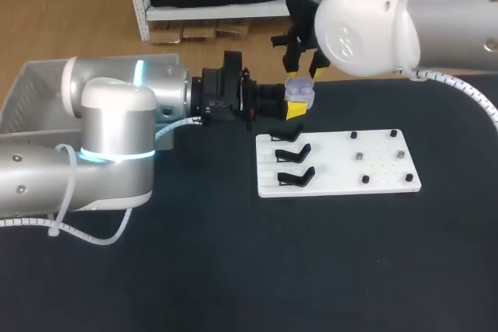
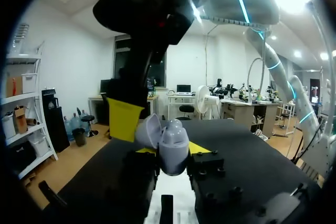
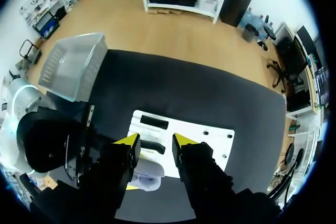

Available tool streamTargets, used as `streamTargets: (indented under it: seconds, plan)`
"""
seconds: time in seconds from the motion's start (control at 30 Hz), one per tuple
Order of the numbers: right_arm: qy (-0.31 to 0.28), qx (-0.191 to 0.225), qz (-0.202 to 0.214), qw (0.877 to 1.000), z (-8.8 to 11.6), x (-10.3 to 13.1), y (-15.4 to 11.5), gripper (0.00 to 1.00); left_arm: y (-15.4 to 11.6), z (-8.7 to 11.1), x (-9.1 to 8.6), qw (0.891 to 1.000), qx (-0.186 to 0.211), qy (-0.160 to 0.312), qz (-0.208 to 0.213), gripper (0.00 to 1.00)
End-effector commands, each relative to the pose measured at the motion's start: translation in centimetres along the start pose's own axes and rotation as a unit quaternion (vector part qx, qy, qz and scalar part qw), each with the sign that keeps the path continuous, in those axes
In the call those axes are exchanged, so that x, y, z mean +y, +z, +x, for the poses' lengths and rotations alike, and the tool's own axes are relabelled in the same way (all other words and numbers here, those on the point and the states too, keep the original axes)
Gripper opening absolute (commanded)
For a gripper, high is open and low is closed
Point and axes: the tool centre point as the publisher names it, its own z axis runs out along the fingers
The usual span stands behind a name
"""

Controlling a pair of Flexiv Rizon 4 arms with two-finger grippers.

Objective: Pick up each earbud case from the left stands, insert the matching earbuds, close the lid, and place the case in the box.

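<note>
A pale grey earbud case (image 1: 300, 91) hangs in the air just beyond the far left corner of the white stand board (image 1: 342, 162), with my left gripper (image 1: 296, 103) shut on its body from the sides. In the left wrist view the case (image 2: 169, 141) sits between the yellow tips with its lid tilted open and rounded earbuds showing on top. My right gripper (image 1: 305, 64) comes down from above, open; one of its yellow fingertips (image 2: 125, 120) stands against the lid. Looking down from the right wrist, I see the case (image 3: 148, 176) under the gap of the right gripper (image 3: 156, 141).
Three black stands (image 1: 294, 153) stand bare on the board's left part, small dark pegs (image 1: 359, 156) on its right. A clear plastic box (image 1: 47, 91) sits at the table's far left corner. Black tabletop lies in front of the board.
</note>
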Motion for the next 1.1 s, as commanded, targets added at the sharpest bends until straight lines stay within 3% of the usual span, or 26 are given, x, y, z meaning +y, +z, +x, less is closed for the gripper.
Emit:
streamTargets:
  seconds: [0.03, 0.3, 0.43, 0.47, 0.5, 0.6, 0.87, 1.1]
  plan:
    - [0.002, -0.008, -0.003, 1.000, 1.6, 0.1, -0.8, 0.40, -0.1, 0.1, -0.1, 1.000, -0.004, 0.003, -0.003, 0.00]
    - [0.009, -0.006, -0.012, 1.000, 2.4, 0.3, -0.9, 0.42, -0.1, 0.1, -0.1, 1.000, -0.004, 0.003, -0.003, 0.00]
    - [0.027, -0.042, -0.021, 0.999, 2.0, -0.2, -1.5, 0.44, -0.1, 0.1, -0.1, 1.000, -0.004, 0.003, -0.003, 0.00]
    - [0.039, -0.060, -0.030, 0.997, 1.9, -0.4, -1.6, 0.61, -0.1, 0.1, -0.1, 1.000, -0.004, 0.003, -0.003, 0.00]
    - [0.051, -0.076, -0.045, 0.995, 1.8, -0.7, -1.8, 1.00, -0.1, 0.1, -0.1, 1.000, -0.004, 0.003, -0.003, 0.00]
    - [0.096, -0.121, -0.065, 0.986, 1.9, -1.9, -1.9, 1.00, -0.6, -0.1, 0.1, 1.000, -0.003, 0.006, -0.011, 0.00]
    - [0.096, -0.121, -0.065, 0.986, 1.9, -1.9, -1.9, 1.00, -7.9, -1.4, 3.0, 0.995, 0.004, 0.040, -0.096, 0.00]
    - [0.096, -0.121, -0.065, 0.986, 1.9, -1.9, -1.9, 1.00, -14.8, -0.7, 5.4, 0.987, 0.034, 0.044, -0.151, 0.00]
